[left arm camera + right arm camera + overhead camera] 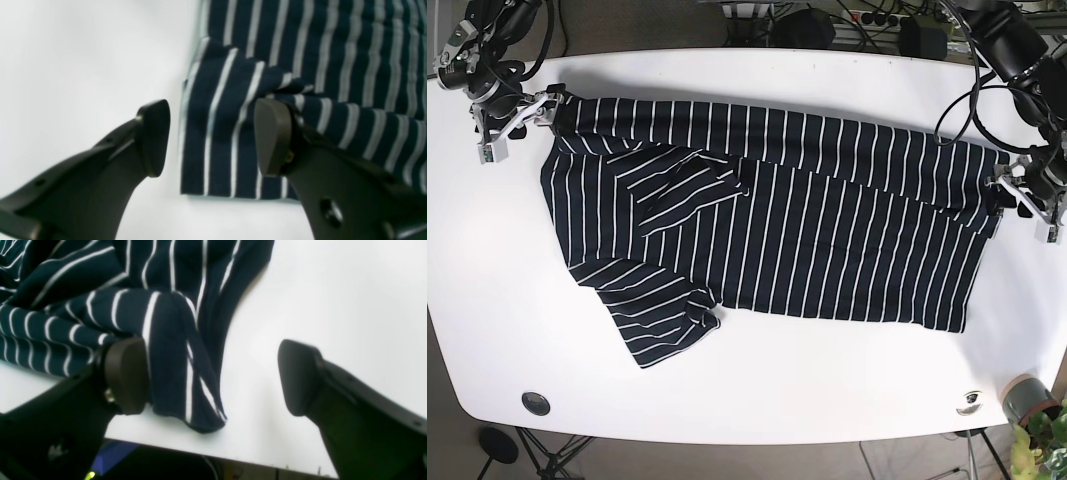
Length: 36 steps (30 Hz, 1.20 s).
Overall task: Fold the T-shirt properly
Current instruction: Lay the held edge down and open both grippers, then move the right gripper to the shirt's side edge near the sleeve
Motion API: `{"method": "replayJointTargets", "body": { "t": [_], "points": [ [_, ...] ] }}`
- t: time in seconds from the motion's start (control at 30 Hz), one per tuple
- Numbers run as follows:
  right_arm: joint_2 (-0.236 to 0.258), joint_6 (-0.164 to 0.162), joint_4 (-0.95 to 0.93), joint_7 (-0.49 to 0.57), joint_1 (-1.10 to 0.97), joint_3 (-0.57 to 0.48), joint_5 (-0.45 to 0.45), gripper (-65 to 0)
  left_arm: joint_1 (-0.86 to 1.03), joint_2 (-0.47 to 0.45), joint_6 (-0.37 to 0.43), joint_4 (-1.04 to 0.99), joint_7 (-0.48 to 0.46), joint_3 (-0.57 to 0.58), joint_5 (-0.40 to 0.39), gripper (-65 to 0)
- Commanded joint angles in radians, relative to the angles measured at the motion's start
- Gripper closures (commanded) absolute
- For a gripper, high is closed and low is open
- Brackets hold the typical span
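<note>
A navy T-shirt with white stripes (827,230) lies spread across the white table (757,400), with one sleeve folded onto the body (689,185) and another bunched at the lower left (662,325). My left gripper (213,138) is open at the shirt's right edge (1025,195). A shirt corner (220,140) lies between its fingers, and the right finger is over the cloth. My right gripper (211,376) is open at the shirt's top left corner (515,118). A fold of cloth (176,373) hangs beside its left finger (126,373).
The table's edge (213,453) runs close under my right gripper. Two round inserts (537,403) (970,400) sit near the table's front edge. A grey pot (1025,397) and a plant stand at the lower right. Cables and gear lie behind the back edge.
</note>
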Motion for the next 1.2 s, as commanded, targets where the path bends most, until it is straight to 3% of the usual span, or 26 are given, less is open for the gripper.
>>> {"method": "replayJointTargets", "body": {
  "t": [0.0, 0.13, 0.23, 0.5, 0.6, 0.73, 0.93, 1.03, 1.17],
  "points": [
    [0.014, 0.006, 0.045, 0.014, -0.004, 0.007, 0.056, -56.1, 0.003, -0.060, -0.001, 0.016, -0.008, -0.007, -0.065, -37.9],
    [0.019, 0.006, 0.070, 0.014, -0.018, 0.007, 0.131, -56.1, 0.024, -0.071, -0.001, 0.019, -0.008, -0.005, -0.145, -37.8],
    [0.020, 0.006, 0.100, 0.014, -0.034, 0.007, 0.196, -56.1, 0.024, -0.071, -0.001, 0.021, -0.009, -0.005, -0.131, -37.6],
    [0.020, 0.006, 0.140, 0.014, -0.038, 0.003, 0.233, -56.1, 0.018, -0.048, -0.001, 0.016, -0.017, 0.008, 0.033, -37.4],
    [0.020, 0.006, 0.139, 0.012, -0.057, -0.002, 0.229, -55.6, 0.023, -0.020, -0.001, 0.019, -0.091, 0.039, 0.108, -37.2],
    [0.022, 0.006, 0.142, 0.012, -0.095, -0.003, 0.234, -46.6, 0.054, 0.001, -0.001, 0.019, -0.178, 0.076, 0.184, -37.2],
    [0.013, 0.006, 0.103, 0.017, -0.124, -0.013, 0.229, -20.9, 0.067, 0.058, -0.001, 0.004, -0.282, 0.081, 0.279, -37.1],
    [0.014, 0.006, 0.033, 0.039, -0.123, -0.057, 0.191, -14.6, 0.067, 0.061, -0.001, -0.024, -0.295, 0.079, 0.290, -37.1],
    [0.013, 0.006, -0.025, 0.103, -0.100, -0.109, 0.070, -15.2, 0.063, 0.057, -0.001, -0.060, -0.296, 0.079, 0.288, -37.1]
  ]
}}
